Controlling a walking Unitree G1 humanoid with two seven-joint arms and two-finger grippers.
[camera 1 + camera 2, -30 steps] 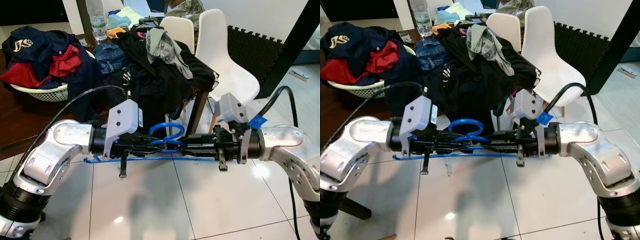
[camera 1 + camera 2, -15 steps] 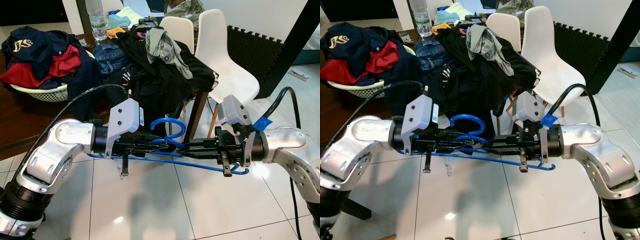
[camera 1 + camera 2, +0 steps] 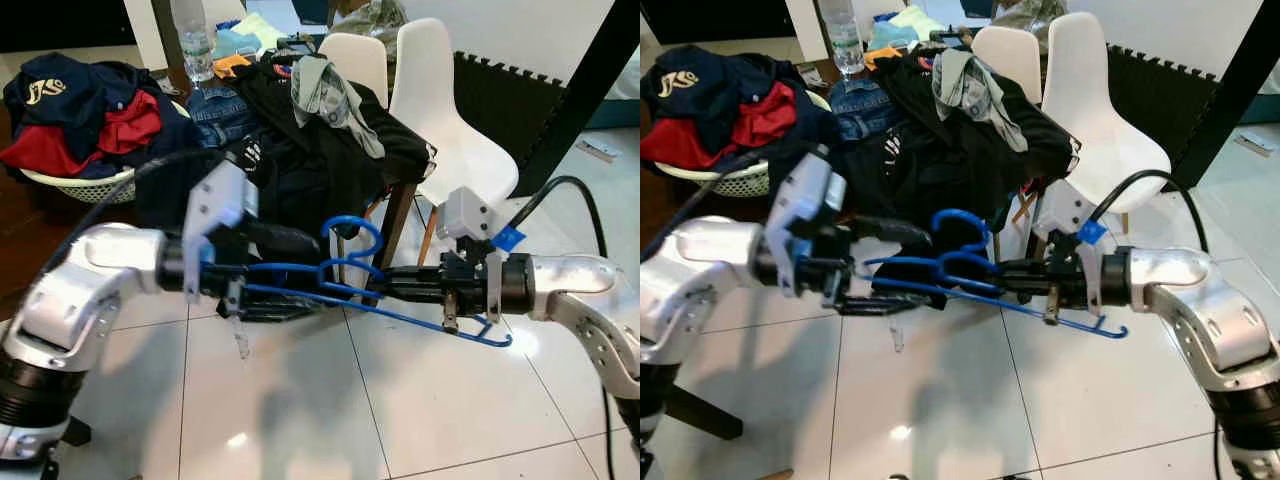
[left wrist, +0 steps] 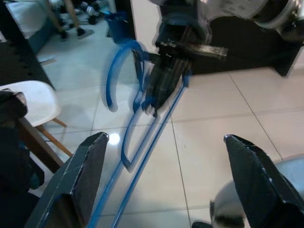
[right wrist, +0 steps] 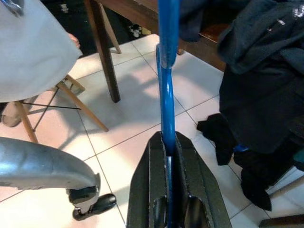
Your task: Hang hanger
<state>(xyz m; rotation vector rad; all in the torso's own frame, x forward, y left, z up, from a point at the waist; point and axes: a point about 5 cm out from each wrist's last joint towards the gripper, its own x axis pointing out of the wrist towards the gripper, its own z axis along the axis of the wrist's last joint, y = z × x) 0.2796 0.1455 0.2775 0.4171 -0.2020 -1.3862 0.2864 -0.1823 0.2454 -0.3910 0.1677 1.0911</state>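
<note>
Blue plastic hanger: held mid-air above floor, tilted, right end lower, hook upward at centre. Right hand clamps it near hook base; left hand apart.

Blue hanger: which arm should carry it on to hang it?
Right. The right gripper is shut on the blue hanger just below its hook, as the right wrist view shows. The left gripper is open, its fingers spread apart from the hanger's bars, so it holds nothing.
</note>
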